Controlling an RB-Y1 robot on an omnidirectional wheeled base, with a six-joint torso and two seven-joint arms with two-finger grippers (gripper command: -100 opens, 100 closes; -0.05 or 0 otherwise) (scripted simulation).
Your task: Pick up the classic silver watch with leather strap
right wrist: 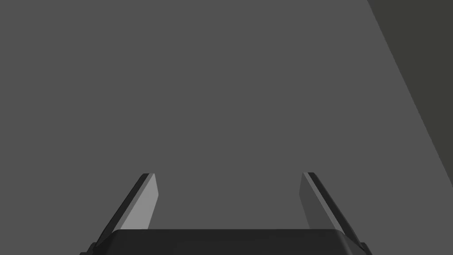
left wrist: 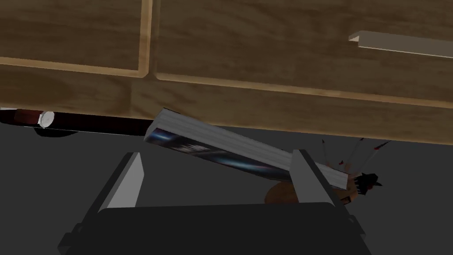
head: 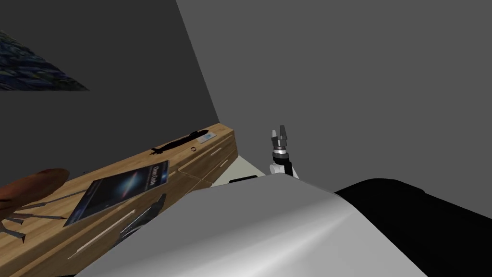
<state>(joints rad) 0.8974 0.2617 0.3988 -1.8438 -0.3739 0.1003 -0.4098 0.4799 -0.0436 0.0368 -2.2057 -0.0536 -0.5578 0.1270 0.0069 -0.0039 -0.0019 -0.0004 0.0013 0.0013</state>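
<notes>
Approach step, nothing grasped yet. Dark-strapped watch (head: 178, 142) lies flat at far end of dresser top (head: 139, 161), beyond book (head: 120, 190). L gripper (left wrist: 216, 159) has fingers apart, low by drawer fronts (left wrist: 265, 53). R gripper (head: 280, 132) also apart, raised, idle. Next, prob.: lift L over the top, pass book, descend onto watch.

Desk (head: 182, 156) – grained wood, smooth satin finish. Book (head: 120, 190) – glossy printed cover, matt white paper page edges.

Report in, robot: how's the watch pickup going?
Left claw open, right claw open. Dark-strapped silver watch untouched, off to one side. Dark-covered book faces left claw.
</notes>
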